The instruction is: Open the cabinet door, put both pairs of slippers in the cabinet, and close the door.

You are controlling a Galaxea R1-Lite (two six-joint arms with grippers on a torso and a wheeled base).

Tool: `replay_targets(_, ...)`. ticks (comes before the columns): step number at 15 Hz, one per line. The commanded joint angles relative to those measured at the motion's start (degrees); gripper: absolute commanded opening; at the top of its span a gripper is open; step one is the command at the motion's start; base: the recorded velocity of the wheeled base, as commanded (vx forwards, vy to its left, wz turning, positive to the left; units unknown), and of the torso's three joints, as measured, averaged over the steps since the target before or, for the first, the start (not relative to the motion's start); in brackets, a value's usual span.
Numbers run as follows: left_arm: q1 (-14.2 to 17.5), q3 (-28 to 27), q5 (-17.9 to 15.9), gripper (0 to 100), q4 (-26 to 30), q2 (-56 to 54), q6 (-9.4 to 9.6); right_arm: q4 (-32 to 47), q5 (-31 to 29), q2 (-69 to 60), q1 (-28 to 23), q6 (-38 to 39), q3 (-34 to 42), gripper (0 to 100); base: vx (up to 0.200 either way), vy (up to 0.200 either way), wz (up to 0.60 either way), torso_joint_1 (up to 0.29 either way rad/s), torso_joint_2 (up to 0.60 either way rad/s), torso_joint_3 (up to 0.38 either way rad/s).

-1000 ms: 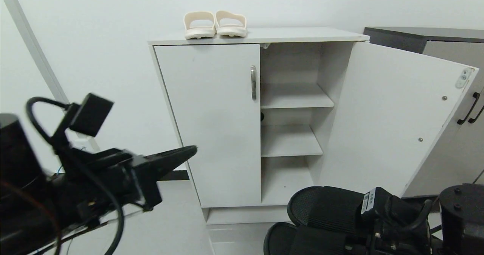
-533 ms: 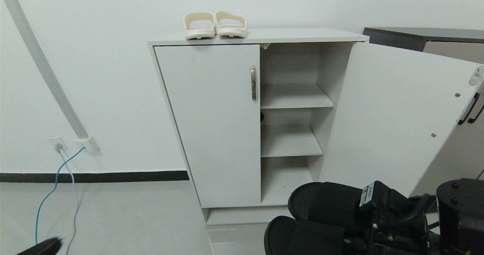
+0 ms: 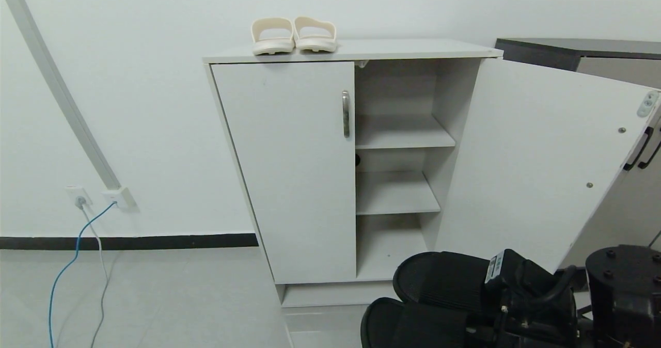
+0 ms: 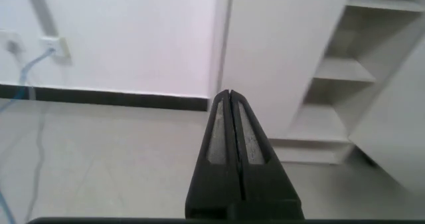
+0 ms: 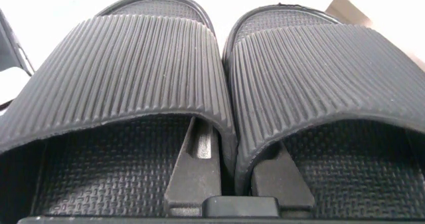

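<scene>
A white cabinet (image 3: 413,48) stands against the wall, its left door (image 3: 289,172) shut and its right door (image 3: 537,157) swung wide open. Three bare shelves (image 3: 395,198) show inside. A pair of cream slippers (image 3: 293,35) sits on the cabinet top, towards its left. My right gripper (image 5: 232,144) is shut on a pair of black slippers (image 3: 439,296), its fingers (image 5: 196,164) under the ribbed straps (image 5: 219,84), pinching the two together. They hang low in front of the open compartment. My left gripper (image 4: 230,117) is shut on nothing, pointing at the floor left of the cabinet.
A dark grey cabinet (image 3: 619,131) stands just behind the open door at the right. A wall socket (image 3: 77,198) with a blue cable (image 3: 62,270) is at the left. Open floor (image 3: 155,296) lies left of the white cabinet.
My left arm has dropped out of the head view at the lower left. The right door has swung a little wider. The black slippers have stayed at the same height.
</scene>
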Motion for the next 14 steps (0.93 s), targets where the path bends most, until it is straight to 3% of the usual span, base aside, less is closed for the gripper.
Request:
replay_targets(1, -0.09, 5.24, 0.37, 0, -2.80, -4.11, 0.86, -0.03, 0.04, 0.75, 0.02, -0.04, -0.06, 0, 0.000, 0.000, 0.00, 0.000, 0.00, 0.000)
replay_targets(2, -0.09, 8.05, 0.46, 0, -6.67, -4.11, 1.83, -0.03, 0.04, 1.10, 0.02, -0.04, 0.03, 0, 0.000, 0.000, 0.00, 0.000, 0.00, 0.000)
replay_targets(4, -0.09, 8.23, -0.33, 0, -7.11, -4.11, 2.44, -0.03, 0.13, 1.45, 0.02, 0.05, -0.06, 0, 0.000, 0.000, 0.00, 0.000, 0.00, 0.000)
replay_targets(5, -0.09, 8.23, -2.00, 0, -6.93, -4.11, 4.02, -0.21, 0.04, 2.51, 0.11, 0.05, -0.59, 0, 0.000, 0.000, 0.00, 0.000, 0.00, 0.000)
replay_targets(9, -0.09, 8.23, -2.09, 0, -6.93, -4.11, 4.20, -2.05, -2.16, 7.08, 0.29, 2.43, -4.01, 0, 0.000, 0.000, 0.00, 0.000, 0.00, 0.000)
replay_targets(14, -0.09, 8.23, -2.09, 0, -6.93, -4.11, 4.29, -10.40, -21.41, 18.07, 7.05, 16.31, -9.81, 0, 0.000, 0.000, 0.00, 0.000, 0.00, 0.000)
